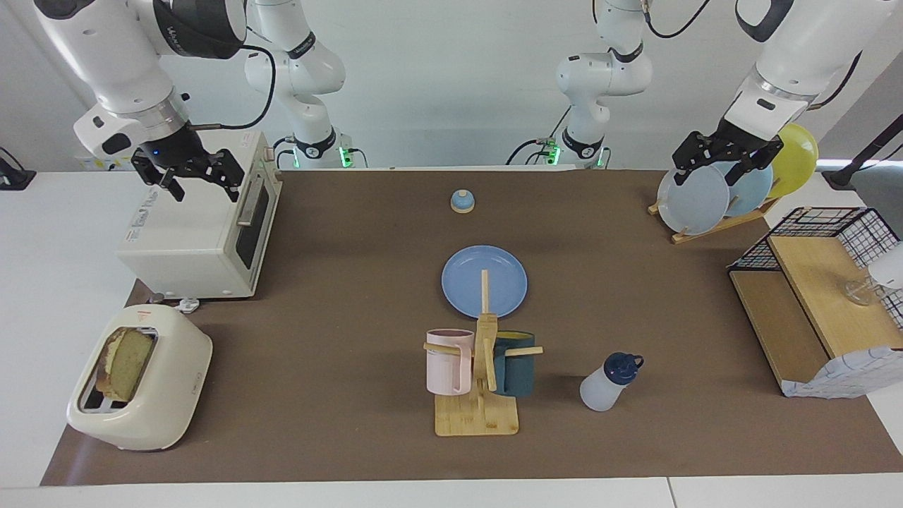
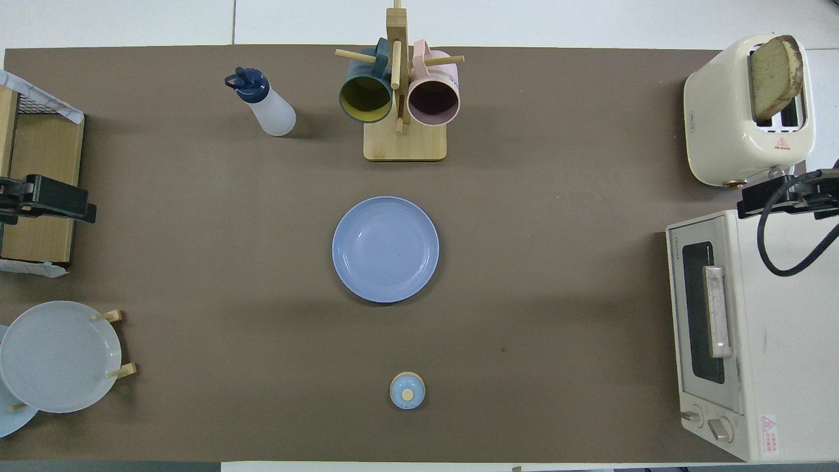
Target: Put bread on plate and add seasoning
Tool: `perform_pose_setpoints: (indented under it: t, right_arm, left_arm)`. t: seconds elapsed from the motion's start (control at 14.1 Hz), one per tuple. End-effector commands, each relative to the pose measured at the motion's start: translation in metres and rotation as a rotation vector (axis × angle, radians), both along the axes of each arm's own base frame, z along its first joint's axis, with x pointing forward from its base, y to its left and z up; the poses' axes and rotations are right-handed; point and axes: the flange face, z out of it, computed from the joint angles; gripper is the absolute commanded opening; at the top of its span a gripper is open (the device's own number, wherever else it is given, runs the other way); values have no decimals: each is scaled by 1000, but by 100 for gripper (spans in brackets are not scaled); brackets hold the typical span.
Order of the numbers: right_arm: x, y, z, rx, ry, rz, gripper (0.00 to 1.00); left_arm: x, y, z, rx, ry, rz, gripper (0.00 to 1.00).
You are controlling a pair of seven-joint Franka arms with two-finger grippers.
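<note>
The bread (image 1: 127,363) stands upright in a slot of the cream toaster (image 1: 152,395) at the right arm's end of the table, its top sticking out (image 2: 777,75). The medium-blue plate (image 1: 462,279) lies bare at the table's middle (image 2: 385,249). The seasoning bottle (image 1: 607,384) with its navy cap stands farther from the robots than the plate (image 2: 265,108), toward the left arm's end. My right gripper (image 1: 203,185) hangs open and empty over the toaster oven. Near the wire shelf, my left gripper (image 1: 707,175) is also open and holds nothing.
A white toaster oven (image 1: 197,233) sits nearer the robots than the toaster. A wooden mug tree (image 1: 480,395) with a pink and a dark teal mug stands beside the bottle. A small bell (image 1: 462,202), a rack of plates (image 1: 695,201) and a wire shelf (image 1: 818,296) are also here.
</note>
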Motion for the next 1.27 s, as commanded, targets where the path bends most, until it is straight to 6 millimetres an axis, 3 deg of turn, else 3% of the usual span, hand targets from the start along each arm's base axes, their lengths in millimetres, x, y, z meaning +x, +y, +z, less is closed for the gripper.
perform_pose_setpoints:
  t: [0.0,0.28,0.5,0.64,0.78,0.92,0.99,1.2]
  right_arm:
    - [-3,2,4,22,-5,-7,100]
    - [-3,1,3,16,-11,-10,100]
    - [14,-9,7,-5,-155,39,100]
    - [27,-18,-2,-15,-297,28,100]
    - [40,-21,-11,-26,-388,30,100]
    - [64,-33,-34,-41,-435,29,100]
    - [79,-50,-58,-61,-450,46,100]
    - [104,-78,-98,-104,-518,84,100]
  left_arm:
    - [-7,3,2,6,2,-6,100]
    - [-1,10,3,3,-39,2,100]
    - [-3,13,1,42,-26,6,100]
    - [-9,12,-7,36,-29,9,100]
    - [-11,-3,-16,35,-51,-17,100]
    - [-15,-34,-19,39,-63,-61,100]
    - [-15,-34,-18,39,-66,-47,100]
    - [-17,-41,-23,35,-73,-50,100]
